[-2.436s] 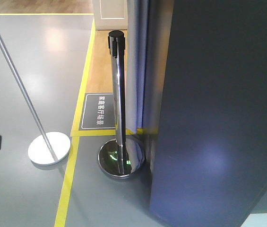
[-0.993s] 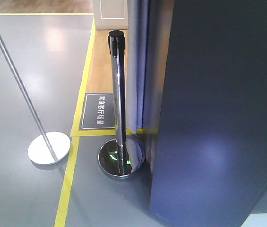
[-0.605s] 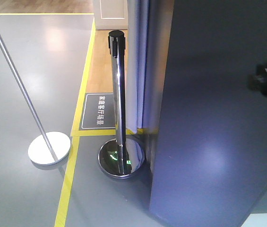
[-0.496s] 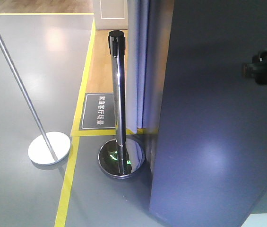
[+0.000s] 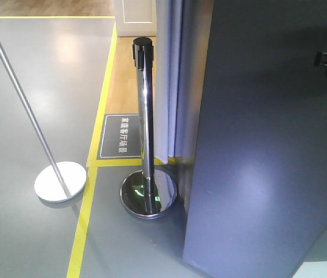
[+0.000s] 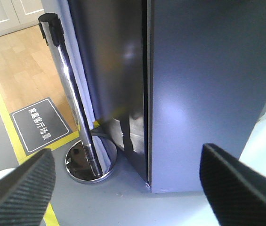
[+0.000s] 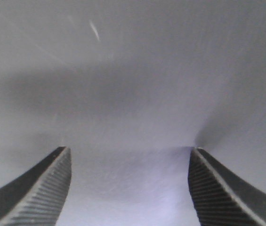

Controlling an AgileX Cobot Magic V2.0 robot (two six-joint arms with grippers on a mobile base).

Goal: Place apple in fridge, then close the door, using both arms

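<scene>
- The fridge point(image 5: 267, 145) fills the right of the front view; its dark grey door point(image 6: 208, 84) is still partly open.
- The right claw point(image 7: 128, 188) faces that door close up, fingers spread wide and empty, probably to push it.
- The left claw point(image 6: 123, 188) hangs wide and empty beside the fridge's corner.
- Grey floor point(image 5: 30, 243), yellow tape point(image 5: 85, 220), a chrome post point(image 5: 146, 127).
- The apple is not visible, perhaps already inside.
</scene>
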